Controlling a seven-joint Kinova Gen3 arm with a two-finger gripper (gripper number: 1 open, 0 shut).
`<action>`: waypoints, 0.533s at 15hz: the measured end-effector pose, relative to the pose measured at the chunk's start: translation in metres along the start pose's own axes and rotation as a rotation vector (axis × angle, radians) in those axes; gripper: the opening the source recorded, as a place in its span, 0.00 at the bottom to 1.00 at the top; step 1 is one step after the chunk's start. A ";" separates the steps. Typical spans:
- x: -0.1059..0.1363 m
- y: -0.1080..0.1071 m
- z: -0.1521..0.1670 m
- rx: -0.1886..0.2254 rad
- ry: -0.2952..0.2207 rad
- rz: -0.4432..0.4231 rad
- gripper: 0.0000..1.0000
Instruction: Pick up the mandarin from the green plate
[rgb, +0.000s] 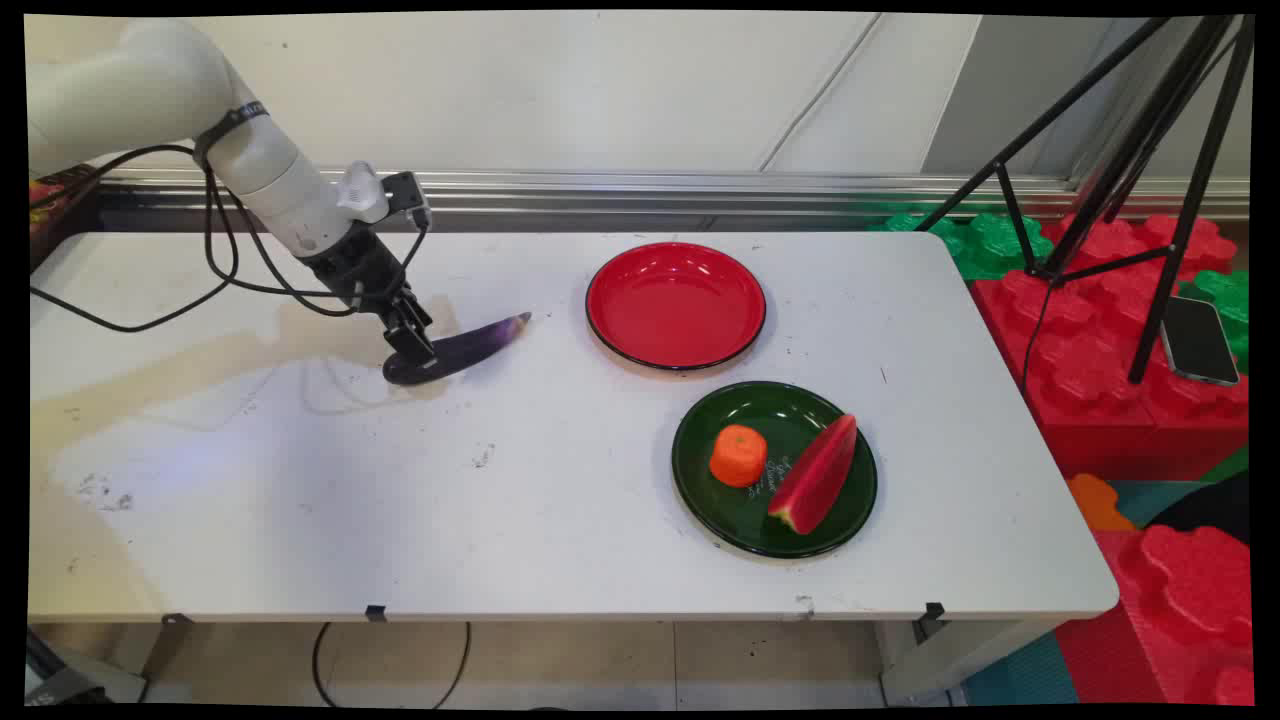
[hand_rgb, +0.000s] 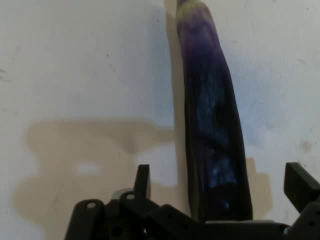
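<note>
A: Largest first. White rectangular table (rgb: 560, 520), matte and scuffed, fills most of the main view; its left end is cut by the frame edge. Wide bare room across lower left and centre.

B: Plates?

A: Glossy red round plate (rgb: 675, 305), upper centre, bare. Just below it, apart, a glossy dark green round plate (rgb: 720, 520) at centre right, near the table's front edge. On the green one: a red watermelon-wedge toy with green rind (rgb: 815, 475) and a small orange ridged toy (rgb: 738, 455), close but apart.

B: Gripper?

A: Black two-finger gripper (rgb: 412, 352), left of centre, down at the thick end of a long, curved, shiny dark-purple eggplant toy (rgb: 470, 347) lying on the table. Its pale tip points towards the red plate, well short of it. In the hand view the eggplant (hand_rgb: 214, 130) runs up between the fingers (hand_rgb: 300, 185), its thick end hidden behind the gripper (hand_rgb: 220, 200) linkage. Jaws spread, a visible gap on each side; nothing clamped.

B: Off the table?

A: Black tripod (rgb: 1120, 150), upper right, top cut off.
</note>
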 end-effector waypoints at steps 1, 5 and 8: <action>-0.001 -0.001 -0.002 0.001 0.001 0.004 1.00; -0.005 -0.001 -0.014 -0.001 0.019 0.038 1.00; -0.004 0.002 -0.024 -0.009 0.041 0.071 1.00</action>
